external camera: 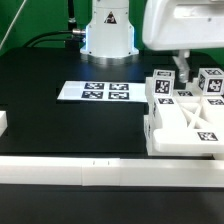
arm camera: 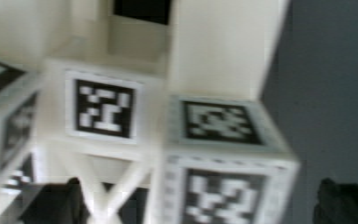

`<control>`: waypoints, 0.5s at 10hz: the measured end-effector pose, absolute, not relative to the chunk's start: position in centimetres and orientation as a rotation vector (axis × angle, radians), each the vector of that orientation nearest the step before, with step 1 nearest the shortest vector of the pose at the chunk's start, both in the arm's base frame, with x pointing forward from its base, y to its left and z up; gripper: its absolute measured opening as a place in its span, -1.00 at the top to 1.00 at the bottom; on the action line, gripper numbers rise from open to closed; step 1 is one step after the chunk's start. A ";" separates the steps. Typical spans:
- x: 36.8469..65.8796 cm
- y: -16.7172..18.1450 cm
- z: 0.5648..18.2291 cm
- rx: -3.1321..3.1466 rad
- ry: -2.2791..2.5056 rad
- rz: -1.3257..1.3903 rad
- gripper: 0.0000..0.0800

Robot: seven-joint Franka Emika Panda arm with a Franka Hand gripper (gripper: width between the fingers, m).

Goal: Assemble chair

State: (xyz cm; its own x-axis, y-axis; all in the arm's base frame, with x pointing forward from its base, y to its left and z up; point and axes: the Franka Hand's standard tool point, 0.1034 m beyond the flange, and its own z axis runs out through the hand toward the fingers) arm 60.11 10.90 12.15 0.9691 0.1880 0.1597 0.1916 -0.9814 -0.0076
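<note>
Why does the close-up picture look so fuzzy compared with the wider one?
In the wrist view the tagged chair parts sit very near the lens, so edges and tag patterns smear and the fingertips are dark blurs. The exterior view is sharper: the marker board reads clearly, and the bright robot base stands out against the black table.

A cluster of white tagged chair parts point(external camera: 185, 110) is resting near the black table's point(external camera: 60, 125) edge at the exterior view's right. The marker board point(external camera: 94, 92) is lying flat toward the table's middle. A long white border rail point(external camera: 90, 172) is running along the near edge. The arm's white body point(external camera: 180, 25) is hanging above the parts.
</note>
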 end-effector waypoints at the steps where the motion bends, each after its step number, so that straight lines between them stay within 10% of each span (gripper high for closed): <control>1: 60.1 10.3 12.1 -3.088 -0.241 -0.252 -0.62; 3: 60.1 10.4 12.0 -3.076 -0.156 -0.254 -0.62; 5: 60.0 10.7 11.8 -3.075 -0.138 -0.250 0.04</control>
